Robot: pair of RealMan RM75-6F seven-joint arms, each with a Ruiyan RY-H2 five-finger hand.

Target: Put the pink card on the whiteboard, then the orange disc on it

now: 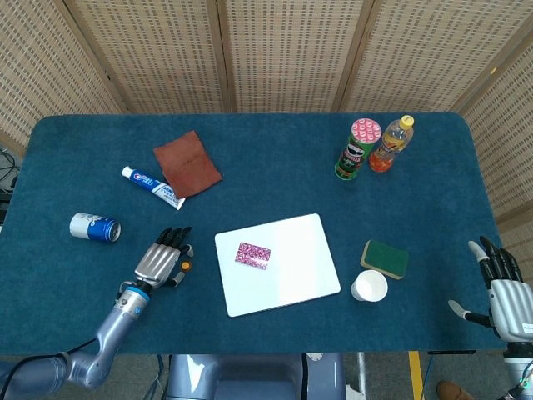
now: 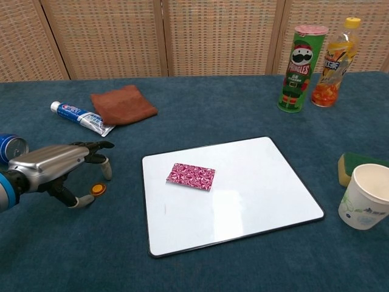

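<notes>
The pink card [image 2: 191, 176] already lies flat on the whiteboard [image 2: 243, 201], in its left half toward the far-left corner, so the card step looks done and the orange disc [image 2: 98, 189] is the step in hand. The disc lies on the blue tabletop [image 1: 275, 158] just off the whiteboard's left edge, near the table's front-left part. The left hand [image 2: 55, 165] is down at the table just left of it, fingers spread and holding nothing; its thumb tip and a fingertip sit close on either side of the disc, and whether either touches it I cannot tell.

To do this well, the hand should stay this low and pinch the thin disc by its rim between thumb and a fingertip, since the cloth offers little purchase underneath. Then lift it straight up before travelling toward the whiteboard, and set it down squarely on the card without nudging the card aside.

The right hand [image 1: 506, 292] rests open and empty off the table's front-right corner, well apart from the work.
</notes>
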